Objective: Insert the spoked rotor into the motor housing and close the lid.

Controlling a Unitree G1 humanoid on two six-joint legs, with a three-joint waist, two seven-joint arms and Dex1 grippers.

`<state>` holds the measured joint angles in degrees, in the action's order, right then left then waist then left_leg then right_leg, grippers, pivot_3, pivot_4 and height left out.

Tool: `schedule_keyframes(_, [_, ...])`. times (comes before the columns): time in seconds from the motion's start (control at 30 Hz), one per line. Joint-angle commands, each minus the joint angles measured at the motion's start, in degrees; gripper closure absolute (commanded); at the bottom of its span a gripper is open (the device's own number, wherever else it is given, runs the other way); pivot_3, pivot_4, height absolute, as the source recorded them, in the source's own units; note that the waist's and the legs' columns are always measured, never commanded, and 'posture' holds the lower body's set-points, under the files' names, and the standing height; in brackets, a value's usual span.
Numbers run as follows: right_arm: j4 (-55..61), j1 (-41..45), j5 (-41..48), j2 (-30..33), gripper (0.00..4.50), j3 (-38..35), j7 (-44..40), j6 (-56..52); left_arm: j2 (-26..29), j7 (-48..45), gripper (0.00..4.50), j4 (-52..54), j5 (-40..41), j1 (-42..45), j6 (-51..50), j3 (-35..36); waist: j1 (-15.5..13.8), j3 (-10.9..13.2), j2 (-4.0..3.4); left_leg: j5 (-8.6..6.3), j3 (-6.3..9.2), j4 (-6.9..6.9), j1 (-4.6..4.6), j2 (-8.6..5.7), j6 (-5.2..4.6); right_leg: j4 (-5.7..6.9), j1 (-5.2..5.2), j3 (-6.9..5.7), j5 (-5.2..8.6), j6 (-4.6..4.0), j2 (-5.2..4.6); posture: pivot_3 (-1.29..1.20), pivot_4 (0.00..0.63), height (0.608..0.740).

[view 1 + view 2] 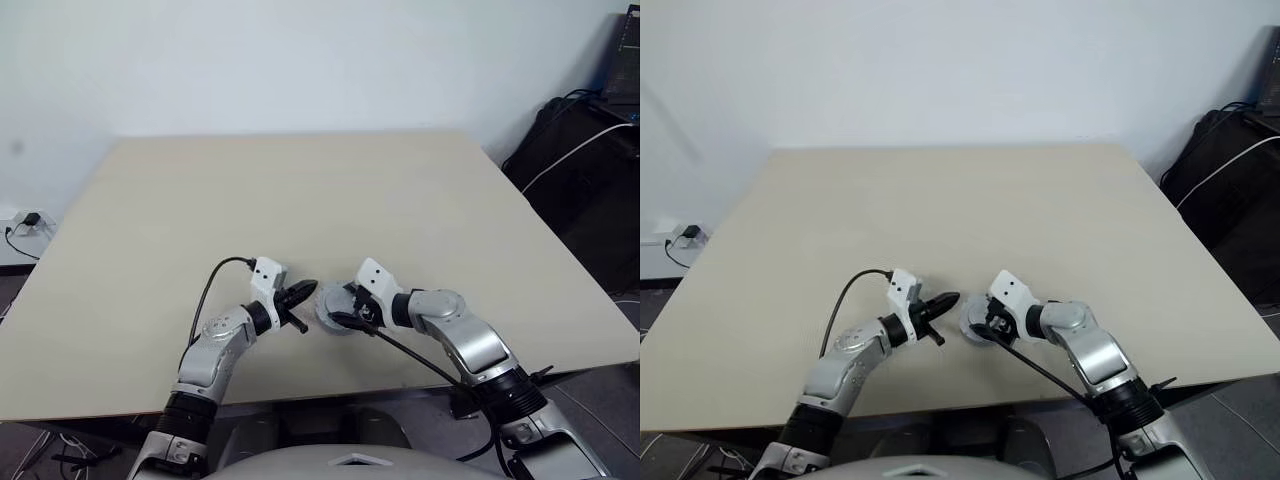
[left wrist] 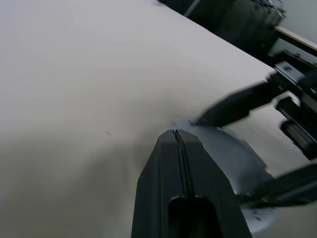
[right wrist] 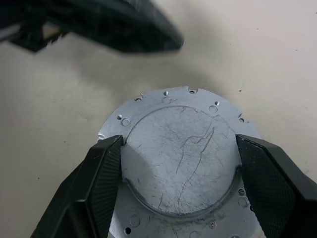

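Lid (image 3: 181,158) lies plain face up, raised centre circle showing, near the front edge of the beige table (image 1: 300,200). We see the right gripper (image 3: 179,171) spread wide, one finger touching each side of that circle. The left gripper (image 1: 303,293), fingers pressed together, points just beside the lid's rim.

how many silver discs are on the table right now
1: the lid, plain face up, lies near the table's front edge between the right gripper's fingers. Anything beneath it would be hidden.
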<state>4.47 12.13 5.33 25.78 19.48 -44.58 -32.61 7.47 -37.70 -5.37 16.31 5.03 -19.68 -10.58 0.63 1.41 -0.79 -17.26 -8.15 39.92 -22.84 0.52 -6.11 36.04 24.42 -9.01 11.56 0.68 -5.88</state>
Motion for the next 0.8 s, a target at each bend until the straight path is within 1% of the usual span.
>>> schedule_keyframes(0.03, [-0.03,0.61,-0.13,-0.79,1.26,0.62,0.05,0.56,0.65,-1.4,4.5,3.31,0.25,1.12,-2.4,-2.01,0.02,0.0,0.0,0.0,0.0,0.0,0.0,0.0,0.01,0.0,0.0,0.0,0.0,0.0,0.0,0.0,0.0,0.74])
schedule_keyframes(0.43, [-0.59,0.57,-2.09,-0.45,1.26,1.12,1.26,-1.03,0.53,-0.67,4.5,3.07,-0.4,1.66,-3.61,-3.35,0.05,-0.01,-0.02,0.05,0.0,0.0,0.06,0.04,0.08,0.03,-0.02,0.03,-0.01,-0.03,0.03,0.0,0.0,0.74])
schedule_keyframes(0.8, [-2.3,1.13,-4.04,0.54,1.26,2.14,1.69,-2.57,0.42,0.54,4.5,2.9,-0.94,1.52,-2.01,-2.93,0.02,-0.08,-0.08,0.07,0.0,0.0,0.16,0.04,0.12,0.03,-0.1,0.06,-0.03,-0.04,0.02,0.0,0.0,0.74])
